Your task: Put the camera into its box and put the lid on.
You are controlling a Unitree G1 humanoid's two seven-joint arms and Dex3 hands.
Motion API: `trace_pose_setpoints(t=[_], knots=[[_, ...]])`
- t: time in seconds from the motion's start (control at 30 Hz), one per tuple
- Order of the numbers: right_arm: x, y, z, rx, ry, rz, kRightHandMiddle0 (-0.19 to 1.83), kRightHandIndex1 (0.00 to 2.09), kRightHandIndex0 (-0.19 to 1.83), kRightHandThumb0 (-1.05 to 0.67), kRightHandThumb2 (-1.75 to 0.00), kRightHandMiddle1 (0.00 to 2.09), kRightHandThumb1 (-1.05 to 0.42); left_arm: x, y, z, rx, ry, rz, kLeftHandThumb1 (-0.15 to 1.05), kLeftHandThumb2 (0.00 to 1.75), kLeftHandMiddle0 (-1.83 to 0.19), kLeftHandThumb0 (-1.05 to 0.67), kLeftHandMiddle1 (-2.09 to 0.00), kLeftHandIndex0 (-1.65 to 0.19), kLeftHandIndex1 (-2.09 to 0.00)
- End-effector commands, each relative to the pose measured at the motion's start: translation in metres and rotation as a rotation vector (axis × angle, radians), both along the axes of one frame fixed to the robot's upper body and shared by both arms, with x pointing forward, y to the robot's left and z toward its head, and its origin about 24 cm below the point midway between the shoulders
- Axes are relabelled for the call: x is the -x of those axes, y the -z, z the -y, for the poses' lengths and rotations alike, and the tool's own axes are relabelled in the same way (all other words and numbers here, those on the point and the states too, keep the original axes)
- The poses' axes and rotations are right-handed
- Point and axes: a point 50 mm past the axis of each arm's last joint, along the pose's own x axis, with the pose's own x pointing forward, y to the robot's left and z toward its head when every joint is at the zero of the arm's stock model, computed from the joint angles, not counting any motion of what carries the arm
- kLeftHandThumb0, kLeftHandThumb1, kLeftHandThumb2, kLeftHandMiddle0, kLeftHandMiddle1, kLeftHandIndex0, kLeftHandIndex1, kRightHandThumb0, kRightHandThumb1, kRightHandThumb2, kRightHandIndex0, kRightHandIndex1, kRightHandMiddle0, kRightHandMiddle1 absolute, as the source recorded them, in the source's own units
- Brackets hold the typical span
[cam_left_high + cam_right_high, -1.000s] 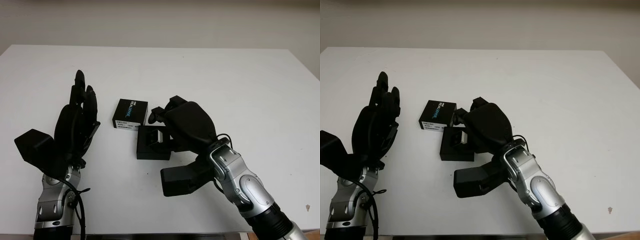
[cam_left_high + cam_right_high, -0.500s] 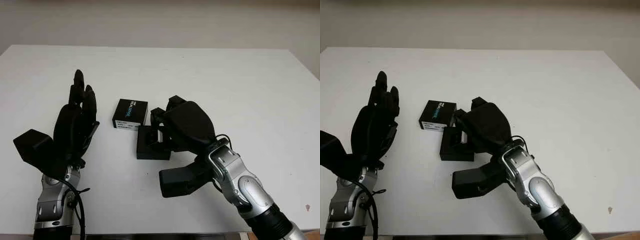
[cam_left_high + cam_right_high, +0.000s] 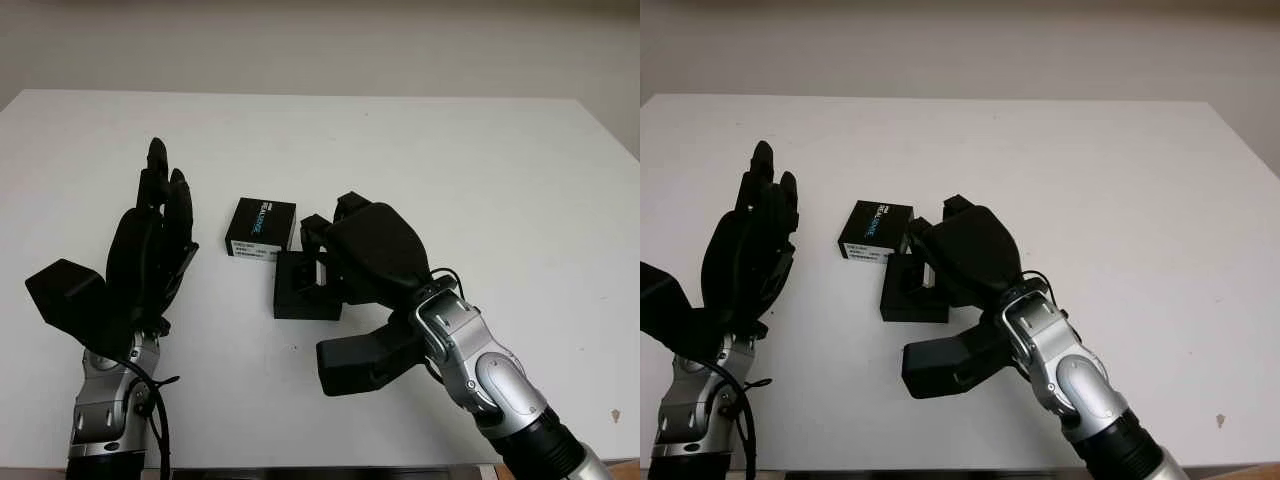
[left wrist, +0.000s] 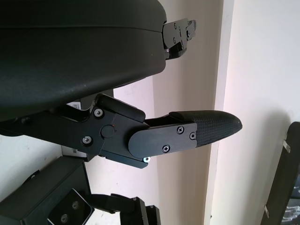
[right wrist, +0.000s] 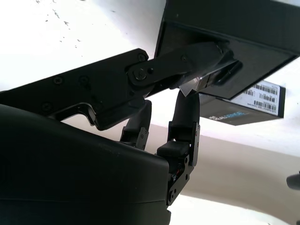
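Note:
The black box (image 3: 293, 301) lies open in the middle of the white table (image 3: 450, 150). Its lid (image 3: 262, 228), black with a white label, lies flat just behind and to the left, touching the box's corner. My right hand (image 3: 318, 262) hangs over the box with its fingers curled down into it. They pinch the small silvery camera (image 5: 199, 82) at the box (image 5: 234, 28) rim; most of the camera is hidden by the fingers. My left hand (image 3: 160, 215) is open and raised upright left of the lid, holding nothing.
Wide bare table lies behind and to the right of the box. My right forearm (image 3: 480, 370) crosses the front right. The table's front edge runs close below both arms.
My right hand has closed its fingers slightly over the box, and the camera shows less under its fingers. The left hand, box and lid have stayed put.

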Motion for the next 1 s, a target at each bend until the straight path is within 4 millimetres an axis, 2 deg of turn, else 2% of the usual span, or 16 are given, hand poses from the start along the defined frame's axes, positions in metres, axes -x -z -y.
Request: trace_pose_setpoints(t=[0.0, 0.13, 0.43, 0.67, 0.77, 0.83, 0.97], knots=[[-0.0004, -0.0006, -0.0005, 0.022, 0.004, -0.005, 0.54, 1.14, 0.32, -0.70, -0.06, 1.09, -0.90, -0.0005, -0.0015, -0.0012, -0.010, 0.001, 0.010, 1.05, 0.54, 0.19, -0.78, 0.00, 0.19, 0.00], [-0.0010, 0.0010, -0.0015, 0.053, 0.010, -0.019, 0.58, 1.24, 0.29, -0.71, -0.06, 1.04, -0.91, -0.0004, -0.0014, -0.0013, -0.008, 0.001, 0.009, 1.05, 0.54, 0.19, -0.78, 0.00, 0.19, 0.00], [-0.0010, 0.0026, -0.0029, 0.090, 0.010, -0.026, 0.59, 1.18, 0.28, -0.74, -0.05, 1.07, -0.91, -0.0002, -0.0017, -0.0015, -0.009, -0.003, 0.011, 1.05, 0.53, 0.19, -0.78, 0.00, 0.19, 0.00], [-0.0007, 0.0032, -0.0030, 0.064, 0.005, -0.032, 0.61, 1.22, 0.28, -0.72, -0.05, 1.13, -0.89, -0.0003, -0.0018, -0.0015, -0.009, -0.004, 0.012, 1.05, 0.54, 0.19, -0.78, 0.00, 0.19, 0.00], [-0.0004, 0.0036, -0.0030, 0.030, -0.016, -0.034, 0.63, 1.32, 0.27, -0.68, -0.05, 1.23, -0.88, -0.0003, -0.0019, -0.0016, -0.013, -0.004, 0.010, 1.05, 0.53, 0.19, -0.79, 0.00, 0.19, 0.00], [-0.0003, 0.0046, -0.0026, 0.006, -0.038, -0.031, 0.64, 1.41, 0.27, -0.54, -0.06, 1.31, -0.89, -0.0001, -0.0020, -0.0015, -0.021, -0.006, 0.010, 1.05, 0.54, 0.19, -0.79, 0.00, 0.19, 0.00], [-0.0006, 0.0070, -0.0016, -0.031, -0.074, -0.033, 0.66, 1.44, 0.25, -0.44, -0.05, 1.30, -0.89, 0.0005, -0.0026, -0.0007, -0.025, -0.005, 0.009, 1.05, 0.56, 0.19, -0.78, 0.00, 0.19, 0.00]])
